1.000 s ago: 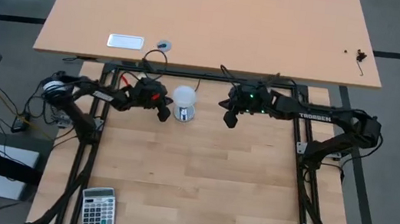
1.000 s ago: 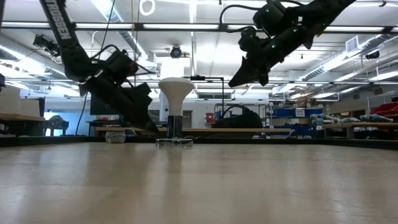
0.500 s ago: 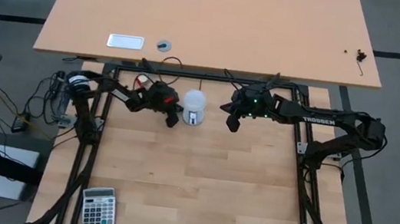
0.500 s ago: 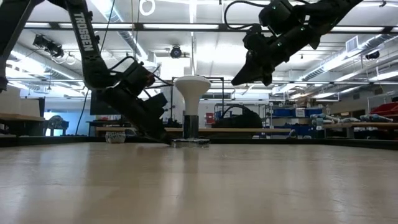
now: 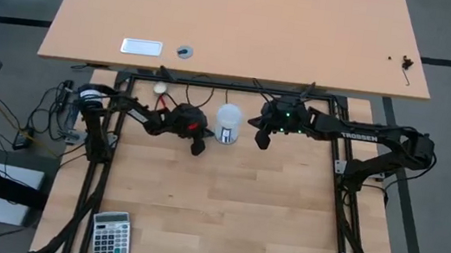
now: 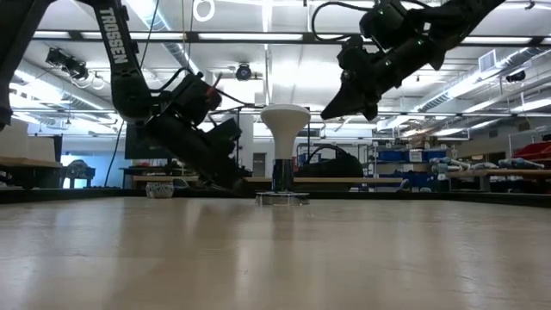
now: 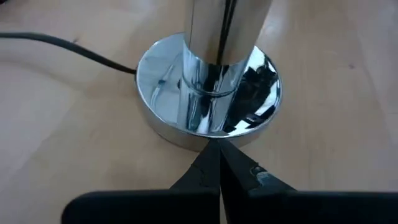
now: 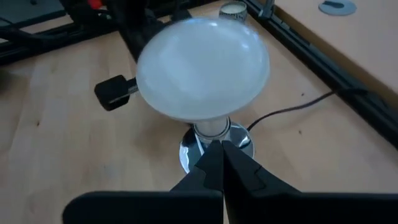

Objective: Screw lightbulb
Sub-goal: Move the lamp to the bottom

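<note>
The white lightbulb (image 5: 229, 116) stands upright, dome up, in a chrome socket stem on a round mirror-bright base (image 7: 208, 87) that rests flat on the wooden table. My left gripper (image 7: 216, 149) is shut, low at the table, with its tips at the base's rim on the bulb's left side (image 6: 237, 182). My right gripper (image 6: 331, 112) is shut and hangs in the air to the right of the dome (image 6: 285, 120), at about its height and clear of it. In the right wrist view the dome (image 8: 202, 65) fills the middle. My left gripper pushes with its shut fingertips against the rim of the chrome base (image 7: 205, 138), on the side facing the arm. The fingers slant down from the table's left. The base stays flat on the table and the bulb upright.
A thin black cord (image 7: 62, 46) runs from the base toward the far frame rail. A small jar stands near the far rail, a calculator (image 5: 111, 234) at the near left corner. Black frame rails (image 5: 231, 84) border the tabletop; a second table stands beyond.
My left gripper has moved toward the table's right edge and sunk a little, staying shut. The base with the lightbulb has slid along the table to the right before it, still upright, closer to my right gripper.
</note>
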Controlling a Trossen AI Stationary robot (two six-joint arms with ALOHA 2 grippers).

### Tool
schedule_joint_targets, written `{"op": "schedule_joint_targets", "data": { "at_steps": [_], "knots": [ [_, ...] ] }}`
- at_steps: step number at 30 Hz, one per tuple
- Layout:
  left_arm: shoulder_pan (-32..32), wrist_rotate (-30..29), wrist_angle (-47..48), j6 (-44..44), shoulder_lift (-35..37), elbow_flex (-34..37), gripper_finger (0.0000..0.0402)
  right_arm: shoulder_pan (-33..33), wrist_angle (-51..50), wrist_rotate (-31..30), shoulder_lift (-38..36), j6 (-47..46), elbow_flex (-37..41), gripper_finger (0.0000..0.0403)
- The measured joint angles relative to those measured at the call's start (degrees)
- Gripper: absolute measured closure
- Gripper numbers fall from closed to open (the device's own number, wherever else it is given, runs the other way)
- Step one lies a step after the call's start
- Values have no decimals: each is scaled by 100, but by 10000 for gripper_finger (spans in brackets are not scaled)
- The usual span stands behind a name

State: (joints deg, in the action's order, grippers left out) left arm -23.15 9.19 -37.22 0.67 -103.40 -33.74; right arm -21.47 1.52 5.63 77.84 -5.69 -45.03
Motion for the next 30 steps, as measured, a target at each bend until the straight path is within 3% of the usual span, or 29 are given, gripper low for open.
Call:
{"op": "schedule_joint_targets", "data": {
  "at_steps": [4, 11, 19, 30],
  "knots": [
    [-37, -324, -46, 79, 131, 23, 402, 0, 714, -2, 2, -369, 570, 398],
    [-323, -340, -25, 303, 145, 32, 402, 39, 2631, -400, 375, -1116, 1563, 398],
    [-353, -168, -120, 302, -67, 31, 402, 46, 3591, -633, 1480, -1250, 1577, 398],
    [-187, -288, -529, 306, -296, 16, 402, 19, 3844, -939, 2429, -1258, 1299, 398]
  ]
}}
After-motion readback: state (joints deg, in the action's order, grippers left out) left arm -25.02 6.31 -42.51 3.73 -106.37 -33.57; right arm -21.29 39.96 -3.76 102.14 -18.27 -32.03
